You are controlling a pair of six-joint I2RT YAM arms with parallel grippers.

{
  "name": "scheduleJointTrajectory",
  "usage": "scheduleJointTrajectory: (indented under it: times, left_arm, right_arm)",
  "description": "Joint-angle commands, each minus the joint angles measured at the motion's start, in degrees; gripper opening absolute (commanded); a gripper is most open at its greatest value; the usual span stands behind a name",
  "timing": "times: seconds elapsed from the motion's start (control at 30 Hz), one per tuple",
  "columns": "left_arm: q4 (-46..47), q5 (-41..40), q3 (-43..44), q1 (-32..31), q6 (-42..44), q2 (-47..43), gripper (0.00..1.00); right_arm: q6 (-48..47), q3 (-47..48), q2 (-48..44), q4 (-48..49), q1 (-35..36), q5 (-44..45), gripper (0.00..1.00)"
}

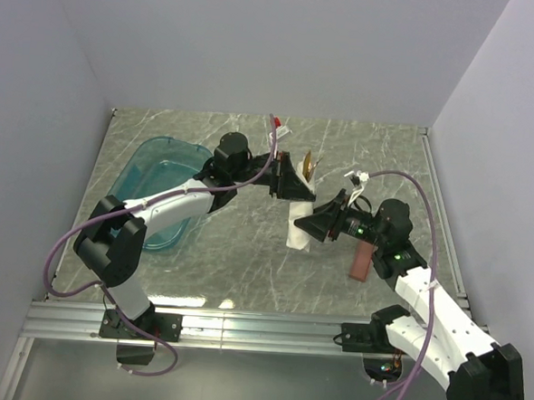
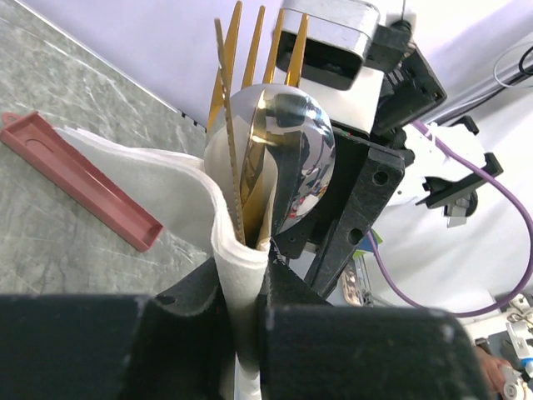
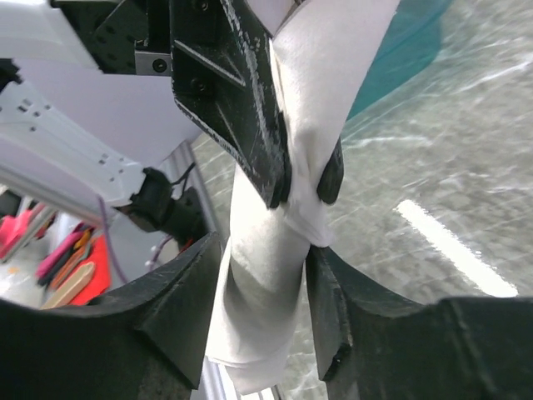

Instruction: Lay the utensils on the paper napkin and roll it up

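The paper napkin (image 1: 298,231) is a narrow white bundle held up off the table. The utensils (image 1: 307,163) stick out of its top. In the left wrist view they show as a silver spoon bowl (image 2: 283,158) with gold fork tines and a serrated knife. My left gripper (image 1: 287,179) is shut on the bundle's upper part (image 2: 244,275). My right gripper (image 1: 324,223) closes around the lower part of the napkin (image 3: 266,292), just below the left fingers (image 3: 246,108), with both pads touching the paper.
The long reddish-brown tray (image 1: 361,260) lies on the table right of the bundle, under the right arm, and shows in the left wrist view (image 2: 79,179). The teal tub (image 1: 163,189) stands at the left, under the left arm, and shows in the right wrist view (image 3: 408,42).
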Motion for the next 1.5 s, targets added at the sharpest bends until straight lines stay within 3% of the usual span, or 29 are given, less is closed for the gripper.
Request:
scheduleJointTrajectory:
  times: [0.0, 0.27, 0.5, 0.67, 0.73, 0.83, 0.87, 1.03, 1.07, 1.1, 1.17, 1.2, 1.47]
  left_arm:
    - [5.9, 2.5, 0.1, -0.3, -0.8, -3.0, 0.01]
    - [5.6, 3.6, 0.8, -0.2, -0.4, -3.7, 0.01]
    - [2.5, 3.4, 2.5, -0.3, 1.5, -3.5, 0.00]
    - [1.8, 3.6, 3.0, -0.3, 2.0, -3.3, 0.01]
    - [2.2, 3.5, 3.0, -0.3, 1.8, -3.1, 0.00]
    - [3.7, 3.6, 2.7, -0.3, 0.9, -2.8, 0.01]
    - [4.0, 3.6, 2.7, -0.4, 0.5, -2.5, 0.01]
    - [3.5, 3.5, 3.0, -0.3, 0.8, -2.1, 0.02]
    - [2.9, 3.1, 3.5, -0.3, 1.0, -2.2, 0.05]
    - [0.5, 2.3, 3.8, -0.3, 1.5, -2.2, 0.17]
    - [-2.2, 1.1, 5.0, -0.2, 4.0, -2.5, 0.31]
    - [-4.1, 0.1, 5.4, -0.2, 5.0, -2.6, 0.48]
    - [-17.0, -7.2, 8.8, 1.2, 10.7, -3.5, 0.80]
  right_arm:
    - [1.9, 3.5, 2.3, 3.9, -0.5, -6.4, 0.53]
    - [1.8, 2.6, 2.5, 5.1, -0.5, -6.1, 0.54]
    - [-3.5, 3.4, 1.1, -3.6, -0.5, -3.5, 0.55]
    - [0.6, 0.7, 1.3, 2.9, -0.5, -5.5, 0.55]
    - [2.9, -0.4, 1.5, 6.9, -0.4, -6.2, 0.52]
    - [4.0, -1.0, 2.3, 8.9, -0.4, -7.4, 0.36]
    - [4.0, -1.1, 2.2, 9.0, -0.3, -7.3, 0.25]
    - [2.7, -1.1, 1.1, 7.3, -0.4, -6.1, 0.08]
    - [2.7, -1.1, 1.0, 7.3, -0.4, -6.0, 0.03]
    - [2.7, -1.0, 0.9, 7.0, -0.4, -5.2, 0.00]
    - [2.5, -0.6, 0.4, 6.5, -0.3, -4.0, 0.00]
    - [2.2, -0.2, 0.3, 5.3, -0.3, -3.4, 0.00]
    - [-0.5, 4.6, -0.6, 0.9, -0.5, 1.8, 0.00]
